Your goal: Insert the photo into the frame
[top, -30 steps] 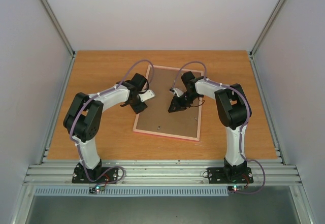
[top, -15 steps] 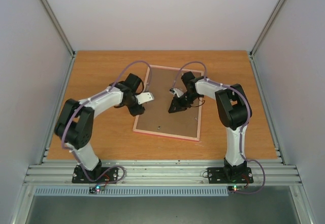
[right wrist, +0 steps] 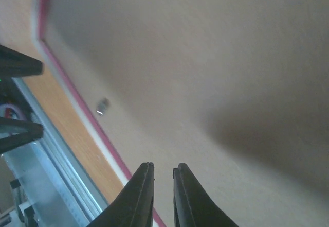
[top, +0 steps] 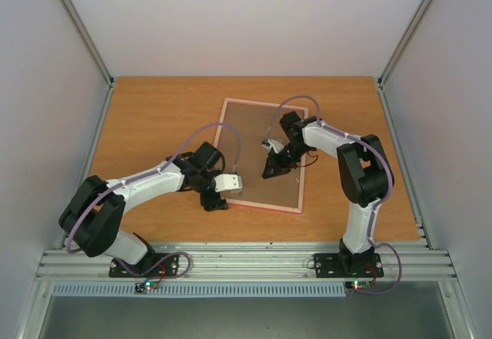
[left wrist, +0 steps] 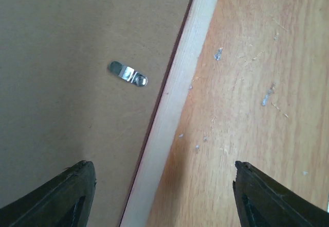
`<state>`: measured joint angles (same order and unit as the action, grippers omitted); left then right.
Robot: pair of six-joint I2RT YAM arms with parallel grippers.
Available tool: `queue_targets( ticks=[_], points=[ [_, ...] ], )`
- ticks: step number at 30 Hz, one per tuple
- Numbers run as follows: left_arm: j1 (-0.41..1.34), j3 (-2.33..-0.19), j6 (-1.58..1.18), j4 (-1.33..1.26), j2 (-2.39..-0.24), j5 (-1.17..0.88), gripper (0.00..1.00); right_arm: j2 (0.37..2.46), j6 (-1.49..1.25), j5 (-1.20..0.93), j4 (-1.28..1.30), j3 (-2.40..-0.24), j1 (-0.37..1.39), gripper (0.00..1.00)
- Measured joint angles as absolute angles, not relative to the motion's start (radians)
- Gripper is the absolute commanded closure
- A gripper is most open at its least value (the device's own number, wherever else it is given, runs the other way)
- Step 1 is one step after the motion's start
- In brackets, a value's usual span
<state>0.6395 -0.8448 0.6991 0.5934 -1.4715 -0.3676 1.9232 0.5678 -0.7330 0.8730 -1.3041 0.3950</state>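
Note:
The pink frame [top: 262, 206] lies face down on the table with a brown backing board [top: 261, 143] filling it. The photo is not in view. My left gripper [top: 217, 200] hangs open at the frame's near left corner. In the left wrist view it [left wrist: 163, 168] straddles the frame's pale rail [left wrist: 175, 93], with one finger over the board and one over the table. A small metal clip [left wrist: 128, 74] sits on the board near that rail. My right gripper [top: 270, 171] is low over the board's right half. Its fingers [right wrist: 163, 166] are nearly together, with nothing between them.
The wooden table [top: 154, 124] is walled by white panels on three sides. An aluminium rail [top: 246, 258] carrying both arm bases runs along the near edge. The frame's pink edge [right wrist: 77, 101] and a clip [right wrist: 103, 105] show in the right wrist view.
My left arm has swung from the frame's left edge down towards the near left corner, and its gripper has opened wider. The right gripper has shifted slightly over the board.

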Motion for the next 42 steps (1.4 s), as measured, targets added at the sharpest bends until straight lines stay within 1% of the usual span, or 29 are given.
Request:
queue_targets(
  ticks=[5,7,12,15,22,30,37,42],
  points=[
    [0.694,-0.838,0.674,0.519,-1.550,-0.314,0.29,1.972,0.583,-0.641,0.925,-1.267,0.387,0.90],
    [0.703,-0.838,0.672,0.496,-1.588,-0.288,0.31,1.975,0.585,-0.626,0.935,-1.264,0.384,0.91],
    [0.731,-0.842,0.716,0.456,-1.602,-0.253,0.32,1.978,0.586,-0.608,0.947,-1.273,0.381,0.91],
    [0.741,-0.856,0.743,0.455,-1.617,-0.238,0.37,1.982,0.587,-0.606,0.952,-1.277,0.381,0.91],
    [0.772,-0.873,0.801,0.456,-1.635,-0.217,0.40,1.989,0.589,-0.607,0.960,-1.284,0.381,0.91],
    [0.829,-0.934,0.837,0.493,-1.676,-0.208,0.47,1.996,0.589,-0.617,0.963,-1.286,0.381,0.92],
    [0.832,-0.956,0.859,0.514,-1.697,-0.209,0.47,2.002,0.589,-0.628,0.966,-1.288,0.369,0.92],
    [0.850,-0.956,0.901,0.514,-1.697,-0.209,0.50,2.003,0.589,-0.633,0.967,-1.288,0.366,0.92]
  ],
)
